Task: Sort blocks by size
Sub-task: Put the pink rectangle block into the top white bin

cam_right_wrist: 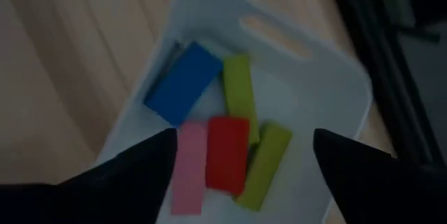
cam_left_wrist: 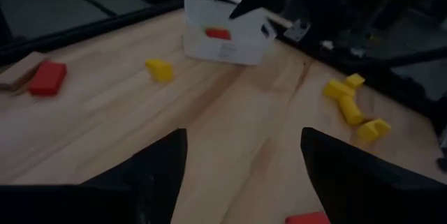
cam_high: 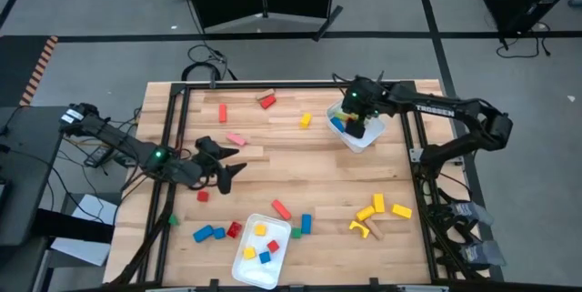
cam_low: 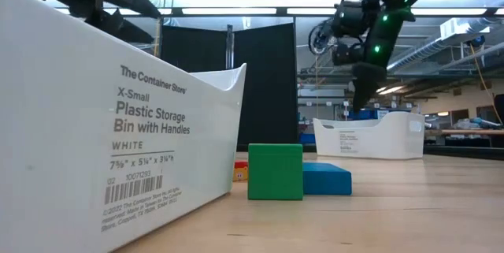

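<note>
My right gripper [cam_right_wrist: 241, 182] hangs open above the far-right white tray [cam_high: 375, 137], touching nothing. In that tray lie a blue bar [cam_right_wrist: 183, 83], two green bars [cam_right_wrist: 237, 93], a red bar [cam_right_wrist: 227, 154] and a pink bar [cam_right_wrist: 188, 168]. My left gripper [cam_high: 238, 159] stands open above the bare table at the left, empty. The near tray [cam_high: 247, 269] holds small yellow, red and blue cubes. Loose blocks lie around: red [cam_high: 223, 112], pink [cam_high: 235, 138], yellow [cam_high: 306, 121], and a yellow cluster [cam_high: 377, 212].
More blocks lie near the front edge: blue [cam_high: 209, 233], red [cam_high: 281, 209], blue [cam_high: 306, 223]. A green cube [cam_low: 275, 171] and a blue block [cam_low: 327, 178] sit beside the near tray's wall [cam_low: 118, 127]. A black frame [cam_high: 168, 146] borders the table.
</note>
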Available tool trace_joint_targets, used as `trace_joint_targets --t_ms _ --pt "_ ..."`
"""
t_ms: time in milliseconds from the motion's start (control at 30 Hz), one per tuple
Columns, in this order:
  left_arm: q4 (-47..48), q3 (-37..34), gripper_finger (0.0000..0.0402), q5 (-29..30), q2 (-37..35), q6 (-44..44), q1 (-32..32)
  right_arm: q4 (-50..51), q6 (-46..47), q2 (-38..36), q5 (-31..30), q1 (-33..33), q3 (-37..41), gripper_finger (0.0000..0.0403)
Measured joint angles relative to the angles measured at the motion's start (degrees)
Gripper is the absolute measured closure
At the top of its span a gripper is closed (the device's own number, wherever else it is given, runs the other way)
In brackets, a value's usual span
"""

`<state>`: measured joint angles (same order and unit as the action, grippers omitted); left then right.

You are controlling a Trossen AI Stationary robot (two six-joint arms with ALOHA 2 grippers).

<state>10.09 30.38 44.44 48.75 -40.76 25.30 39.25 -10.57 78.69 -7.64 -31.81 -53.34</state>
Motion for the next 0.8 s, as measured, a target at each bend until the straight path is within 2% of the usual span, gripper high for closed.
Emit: trace_joint_targets --t_ms 167,333,567,700,800 --pt "3.0 1.3 0.0131 -0.2 0.0 -1.3 -0.6 -1.8 -0.2 -4.3 1.2 3.4 0.0 0.0037" --pt "3.1 1.3 0.0143 -0.2 0.0 -0.3 -0.6 -3.0 0.0 -8.8 4.5 8.4 0.0 0.0056" --pt "3.9 1.3 0.0147 0.0 0.0 -1.0 -0.7 -4.7 1.8 -10.6 4.8 16.7 0.0 0.0089" --pt "9.7 1.4 0.0147 -0.7 1.0 -7.7 -5.2 -6.9 3.1 -10.4 4.1 20.4 0.0 0.0103" --pt "13.4 1.6 0.0147 -6.6 2.8 -7.1 -11.5 -9.2 3.1 -10.4 3.3 22.1 0.0 0.0110"
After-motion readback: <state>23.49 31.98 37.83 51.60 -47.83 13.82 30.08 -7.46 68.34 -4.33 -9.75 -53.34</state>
